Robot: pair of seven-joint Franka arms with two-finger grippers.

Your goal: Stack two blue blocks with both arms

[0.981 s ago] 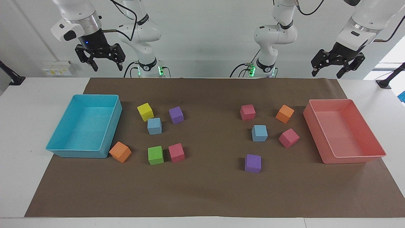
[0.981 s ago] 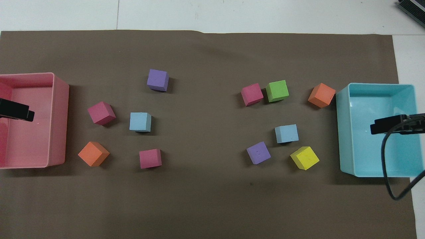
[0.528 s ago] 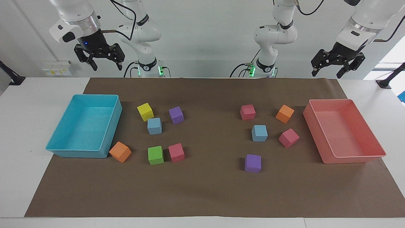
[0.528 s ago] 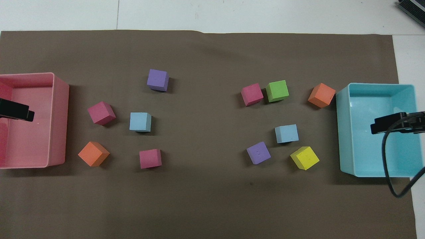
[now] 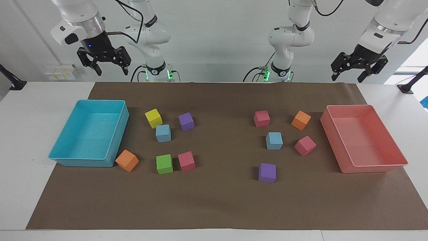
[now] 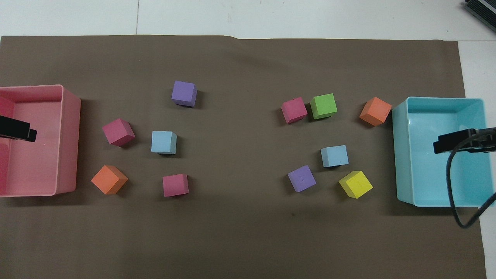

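Note:
One blue block (image 5: 163, 133) (image 6: 334, 156) lies toward the right arm's end, between a yellow cube (image 5: 153, 118) and a purple cube (image 5: 186, 121). The other blue block (image 5: 274, 140) (image 6: 164, 142) lies toward the left arm's end, among pink cubes. Both stand alone on the brown mat. My right gripper (image 5: 112, 71) is open and empty, held high over the turquoise tray (image 5: 117, 134). My left gripper (image 5: 347, 79) is open and empty, held high over the pink tray (image 5: 334, 140).
Around the blue blocks lie a green cube (image 5: 164, 164), pink cubes (image 5: 186, 161) (image 5: 261, 118) (image 5: 305, 145), orange cubes (image 5: 127, 160) (image 5: 301, 120) and another purple cube (image 5: 267, 172). The brown mat (image 5: 220, 201) covers the white table.
Both grippers have stayed nearly still over their own ends of the table. No block has moved.

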